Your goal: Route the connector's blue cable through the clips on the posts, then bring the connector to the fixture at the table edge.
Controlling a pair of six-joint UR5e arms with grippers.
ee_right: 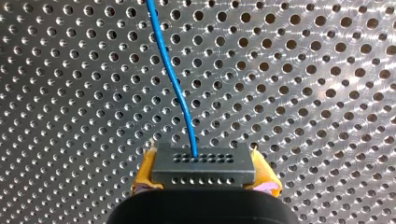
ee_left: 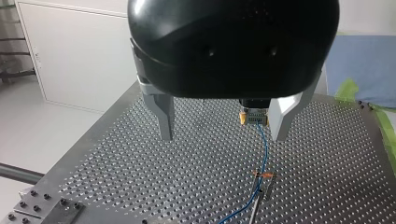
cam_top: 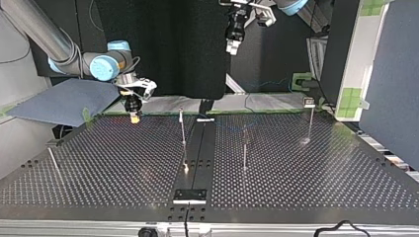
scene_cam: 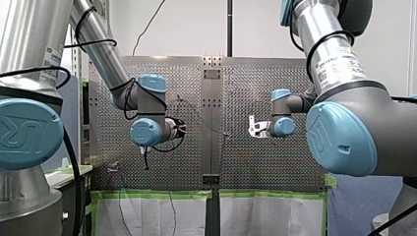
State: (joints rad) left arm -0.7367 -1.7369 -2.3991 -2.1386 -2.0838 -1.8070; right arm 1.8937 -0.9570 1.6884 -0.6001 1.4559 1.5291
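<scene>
A small grey connector [ee_right: 203, 165] with rows of holes sits between the yellow pads [ee_right: 145, 173] of my right gripper [ee_right: 204, 179], which is shut on it. Its blue cable [ee_right: 175, 81] runs ahead over the perforated plate. In the left wrist view my left gripper [ee_left: 225, 133] hangs open and empty, high above the table. Beyond its fingers the connector [ee_left: 254, 116] shows, with the blue cable [ee_left: 261, 149] leading down to a clip on a post [ee_left: 264, 175]. In the top view my right gripper [cam_top: 133, 112] is low at the plate's far left, and my left gripper [cam_top: 232, 45] is high at the back.
Thin upright posts stand on the plate: one [cam_top: 183, 127] near the middle, one [cam_top: 244, 154] right of it, one [cam_top: 310, 121] far right. Another post [cam_top: 53, 162] leans at the left edge. A black fixture [cam_top: 189, 195] sits at the near edge.
</scene>
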